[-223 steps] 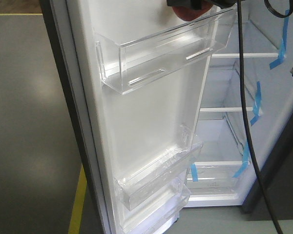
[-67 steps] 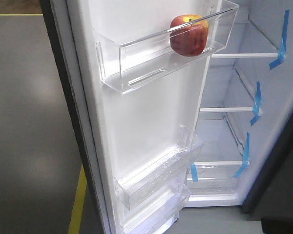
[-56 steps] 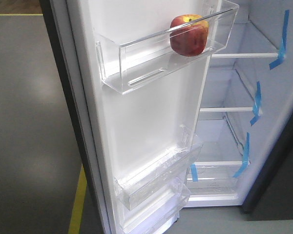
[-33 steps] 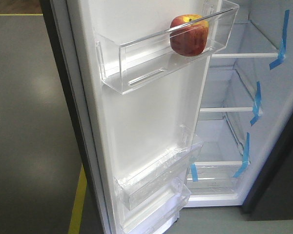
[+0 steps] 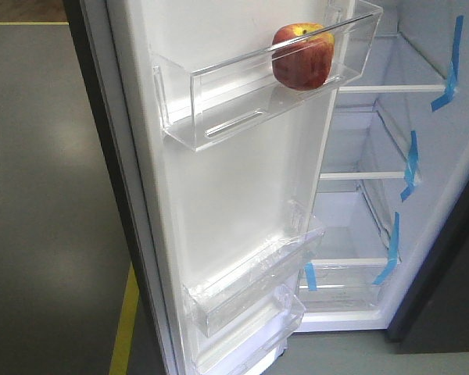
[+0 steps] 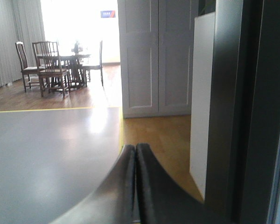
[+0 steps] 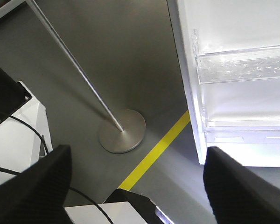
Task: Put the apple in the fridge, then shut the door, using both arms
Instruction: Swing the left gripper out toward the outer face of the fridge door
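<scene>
Around me: smooth grey floor [image 6: 46, 154], yellow floor stripe [image 7: 154, 154], brown wood-plank flooring [image 6: 163, 135] beyond. Tall grey panelled cupboard [image 6: 156, 56]. Dark dining table [image 6: 70, 58] with wooden slat-back chairs [image 6: 51, 67], pale curtains [image 6: 9, 42], bright daylit window [image 6: 79, 21] behind. Thin metal pole on round disc base [image 7: 122, 130].

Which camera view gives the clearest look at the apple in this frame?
The exterior front-facing view: the apple sits in plain sight in the upper clear door bin. The left wrist view shows floor and distant chairs, no apple. The right wrist view shows floor and lower door bins, no apple.
</scene>
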Tool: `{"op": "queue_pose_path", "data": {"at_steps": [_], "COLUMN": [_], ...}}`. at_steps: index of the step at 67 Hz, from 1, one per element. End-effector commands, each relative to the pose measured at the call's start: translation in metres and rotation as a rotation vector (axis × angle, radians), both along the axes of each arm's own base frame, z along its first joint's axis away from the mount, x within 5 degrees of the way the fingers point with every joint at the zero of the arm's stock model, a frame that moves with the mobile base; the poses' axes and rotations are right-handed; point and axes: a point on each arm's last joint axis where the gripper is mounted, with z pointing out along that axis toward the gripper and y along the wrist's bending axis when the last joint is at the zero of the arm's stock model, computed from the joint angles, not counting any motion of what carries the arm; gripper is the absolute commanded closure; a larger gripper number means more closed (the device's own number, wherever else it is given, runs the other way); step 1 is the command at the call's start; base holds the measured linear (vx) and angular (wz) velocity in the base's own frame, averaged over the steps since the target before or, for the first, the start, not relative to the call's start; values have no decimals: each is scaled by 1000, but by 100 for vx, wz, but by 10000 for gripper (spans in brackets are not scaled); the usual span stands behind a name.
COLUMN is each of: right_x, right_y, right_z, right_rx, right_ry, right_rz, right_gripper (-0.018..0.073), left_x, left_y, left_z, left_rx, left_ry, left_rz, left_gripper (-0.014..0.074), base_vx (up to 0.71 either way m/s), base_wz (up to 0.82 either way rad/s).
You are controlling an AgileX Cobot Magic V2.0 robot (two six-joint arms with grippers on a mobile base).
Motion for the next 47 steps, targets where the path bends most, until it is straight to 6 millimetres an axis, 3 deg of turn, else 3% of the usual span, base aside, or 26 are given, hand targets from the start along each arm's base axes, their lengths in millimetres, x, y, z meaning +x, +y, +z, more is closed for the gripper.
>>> {"op": "queue_pose_path", "data": {"at_steps": [1, 16, 24, 33, 47], "right_x": [2, 2, 2, 2, 2], "right_y": [1, 1, 1, 1, 1], "right_z": [10, 10, 10, 10, 10], "right_rx": [46, 46, 45, 45, 45], "right_ry": [-33, -33, -33, -33, -33], "right_rz": [-15, -15, -15, -15, -15], "right_gripper": [3, 3, 3, 3, 3], "left_x": [-4, -5, 2, 21, 73], "left_y": [0, 0, 0, 0, 0], "left_z": [19, 45, 76, 108, 136], "left_rx": [-46, -122, -128, -95, 26], "left_ry": [-169, -217, -148, 9, 311], "left_rz": [-9, -23, -22, -12, -10], "left_gripper": [603, 603, 603, 603, 603], "base_vx": [0, 0, 0, 0, 0], "base_wz": [0, 0, 0, 0, 0]}}
